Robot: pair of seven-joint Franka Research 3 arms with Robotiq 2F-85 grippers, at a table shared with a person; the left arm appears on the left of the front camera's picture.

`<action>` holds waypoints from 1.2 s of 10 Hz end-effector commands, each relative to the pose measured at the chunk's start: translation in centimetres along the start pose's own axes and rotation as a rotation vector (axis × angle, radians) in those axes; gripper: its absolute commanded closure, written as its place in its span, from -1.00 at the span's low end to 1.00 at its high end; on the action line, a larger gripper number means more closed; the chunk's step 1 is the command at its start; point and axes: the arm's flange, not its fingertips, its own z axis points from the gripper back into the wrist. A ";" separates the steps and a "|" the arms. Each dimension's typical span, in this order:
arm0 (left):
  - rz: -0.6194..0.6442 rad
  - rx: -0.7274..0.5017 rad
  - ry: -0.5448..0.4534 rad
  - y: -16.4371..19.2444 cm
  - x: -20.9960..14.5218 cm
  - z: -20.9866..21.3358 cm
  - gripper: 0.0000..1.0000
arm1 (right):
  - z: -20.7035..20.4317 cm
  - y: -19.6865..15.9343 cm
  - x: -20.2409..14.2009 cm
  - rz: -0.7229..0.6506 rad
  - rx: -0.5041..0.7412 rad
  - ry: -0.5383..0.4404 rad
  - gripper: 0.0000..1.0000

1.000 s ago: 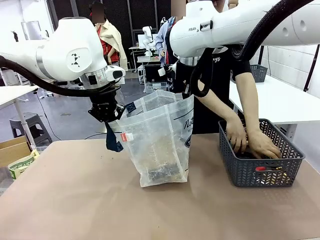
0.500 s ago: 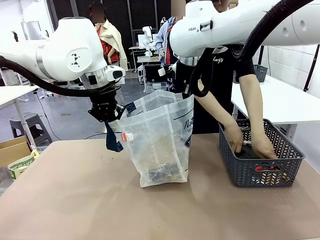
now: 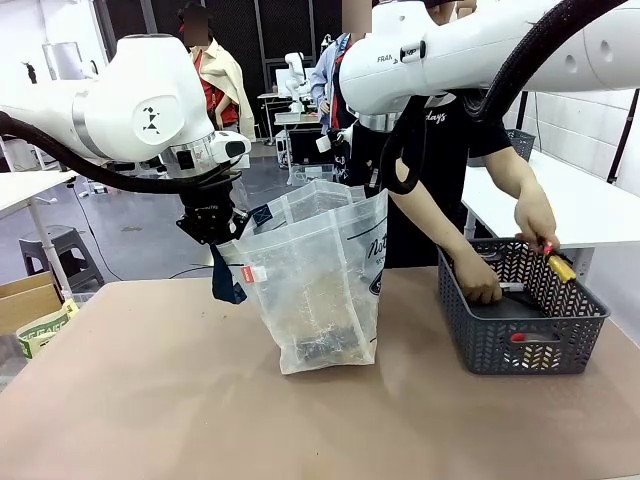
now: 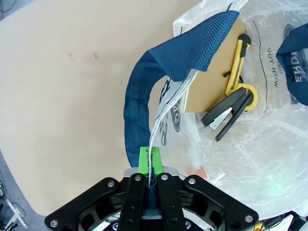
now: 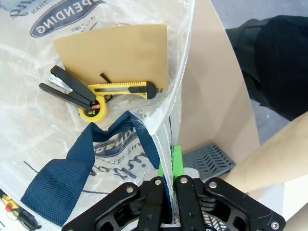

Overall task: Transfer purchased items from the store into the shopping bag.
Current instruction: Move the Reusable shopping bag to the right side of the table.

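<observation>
The shopping bag (image 3: 320, 285) stands upright at mid-table, its mouth held wide. My left gripper (image 4: 149, 161) is shut on the bag's rim and navy handle (image 4: 139, 110). My right gripper (image 5: 168, 161) is shut on the opposite rim. Inside the bag lie a flat brown pack (image 5: 115, 53), a yellow utility knife (image 5: 122, 88), a black stapler (image 4: 230, 113) and a yellow tape measure (image 5: 94, 111). The store, a grey lattice basket (image 3: 520, 345), sits at the right. One of the person's hands (image 3: 535, 222) holds a yellow-and-red item (image 3: 557, 265) above it. The other hand (image 3: 480, 288) is inside, near a red piece (image 3: 518, 337).
A cardboard box (image 3: 25, 300) and a green-printed pack (image 3: 40, 330) sit off the table's left edge. A white table with another basket (image 3: 518, 145) stands behind at the right. Bare tabletop lies in front of the bag and to its left.
The person's hand has risen out of the basket holding the yellow-and-red item, while the other hand stays inside. Both arms and the bag have not moved.
</observation>
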 end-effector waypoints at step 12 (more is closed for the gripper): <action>0.010 -0.005 -0.002 0.1 0.0 0.2 1.00 | 0.1 -0.1 -0.1 -0.006 -0.003 0.000 1.00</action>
